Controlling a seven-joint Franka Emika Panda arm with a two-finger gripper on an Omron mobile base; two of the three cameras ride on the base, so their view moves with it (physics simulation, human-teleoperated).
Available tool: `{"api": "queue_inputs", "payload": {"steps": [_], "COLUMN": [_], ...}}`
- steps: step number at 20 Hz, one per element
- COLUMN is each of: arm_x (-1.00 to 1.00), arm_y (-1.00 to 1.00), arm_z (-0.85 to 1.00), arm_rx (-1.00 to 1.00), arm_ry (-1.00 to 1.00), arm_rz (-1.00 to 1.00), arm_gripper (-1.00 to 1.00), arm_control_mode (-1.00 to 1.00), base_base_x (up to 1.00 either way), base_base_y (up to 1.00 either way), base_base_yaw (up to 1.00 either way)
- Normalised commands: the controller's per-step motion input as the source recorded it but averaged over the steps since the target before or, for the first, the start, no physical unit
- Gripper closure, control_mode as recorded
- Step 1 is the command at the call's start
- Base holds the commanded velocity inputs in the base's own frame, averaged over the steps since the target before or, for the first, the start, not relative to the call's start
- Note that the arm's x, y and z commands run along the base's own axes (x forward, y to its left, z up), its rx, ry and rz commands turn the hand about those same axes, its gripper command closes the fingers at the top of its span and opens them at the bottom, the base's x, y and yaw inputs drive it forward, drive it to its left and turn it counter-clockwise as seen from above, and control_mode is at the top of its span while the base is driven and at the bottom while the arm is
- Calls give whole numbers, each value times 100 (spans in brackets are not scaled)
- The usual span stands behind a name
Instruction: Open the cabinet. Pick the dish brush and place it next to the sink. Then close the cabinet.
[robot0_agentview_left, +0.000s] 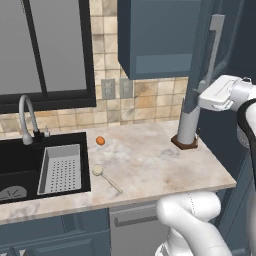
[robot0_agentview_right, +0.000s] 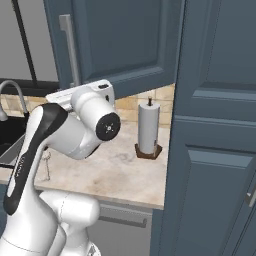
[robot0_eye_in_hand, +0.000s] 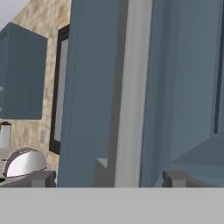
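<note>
A: Marble counter runs under a tiled backsplash, with a dark window at ten o'clock in the left base view. At far left sits the sink (robot0_agentview_left: 30, 165), its faucet (robot0_agentview_left: 26, 120) curving over the basin and the strainer tray (robot0_agentview_left: 61, 169) inside it.

B: And the brush?

A: The brush (robot0_agentview_left: 106, 177) lies flat on the counter just beside the sink's right rim, head toward the basin, handle pointing to four o'clock. An orange ball (robot0_agentview_left: 100, 140) rests at its twelve o'clock, apart from it. Further right stands a paper towel roll (robot0_agentview_left: 188, 127).

B: So the placing looks done.

A: I'd judge so. What's left is closing the cabinet (robot0_agentview_right: 125, 40). Its door stands swung out, edge-on at one o'clock in the left base view.

B: Where's the gripper?

A: In the hand view the gripper (robot0_eye_in_hand: 109, 177) faces the door, its fingertips (robot0_eye_in_hand: 41, 177) spread wide either side of the silver handle (robot0_eye_in_hand: 131, 87), holding nothing.

B: Next move?

A: Probably a push on the door or a pinch on the bar, then swinging it round to the cabinet frame. The arm should follow the hinge arc.
</note>
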Motion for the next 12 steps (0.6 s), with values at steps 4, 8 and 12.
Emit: {"api": "queue_inputs", "payload": {"steps": [4, 8, 12], "arm_x": [53, 65, 66], "arm_y": [29, 25, 12], "arm_z": [0, 0, 0], "arm_rx": [0, 0, 0], "arm_ry": [0, 0, 0], "arm_rz": [-2, -6, -11], "arm_gripper": [-100, -100, -100], "arm_control_mode": [-100, -100, -100], "base_base_x": [0, 0, 0], "base_base_y": [0, 0, 0], "base_base_yaw": [0, 0, 0]}}
